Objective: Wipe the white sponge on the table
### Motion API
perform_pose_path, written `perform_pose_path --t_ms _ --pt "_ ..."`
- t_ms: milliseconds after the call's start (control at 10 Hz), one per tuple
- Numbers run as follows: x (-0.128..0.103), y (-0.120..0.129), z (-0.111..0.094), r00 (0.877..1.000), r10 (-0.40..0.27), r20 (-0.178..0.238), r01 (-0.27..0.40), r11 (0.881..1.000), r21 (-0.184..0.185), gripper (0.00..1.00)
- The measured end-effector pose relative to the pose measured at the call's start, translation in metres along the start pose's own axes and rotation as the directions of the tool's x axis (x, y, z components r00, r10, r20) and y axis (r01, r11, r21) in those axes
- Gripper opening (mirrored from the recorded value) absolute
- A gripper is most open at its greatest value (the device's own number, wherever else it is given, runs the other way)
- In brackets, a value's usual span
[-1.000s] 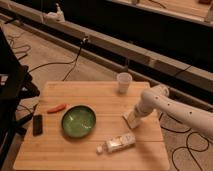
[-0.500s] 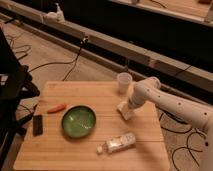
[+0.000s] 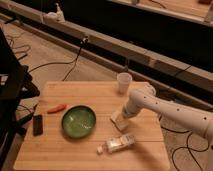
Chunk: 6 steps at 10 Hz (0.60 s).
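Pincer point(image 3: 123, 115) sits on the white sponge point(image 3: 118, 121), right of centre on the tabletop point(image 3: 75, 150); its jaws are shut. Risks: a sweep toward the near side strikes the white bottle point(image 3: 116, 144); leftward, the green bowl point(image 3: 78, 120).
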Motion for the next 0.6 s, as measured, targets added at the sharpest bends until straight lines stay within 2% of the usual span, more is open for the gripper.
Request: perform_pose_path --t_ms 200,400,500,600 --pt "0.014 -0.034 -0.014 0.997 0.074 0.009 -0.074 0.997 0.037 0.00" --pt "-0.005 -0.063 -0.037 0.991 0.116 0.074 -0.121 0.990 0.067 0.00" --pt "-0.024 -0.068 -0.046 0.988 0.110 0.108 -0.119 0.990 0.076 0.00" --pt "-0.040 -0.060 -0.047 0.988 0.089 0.124 -0.099 0.993 0.072 0.00"
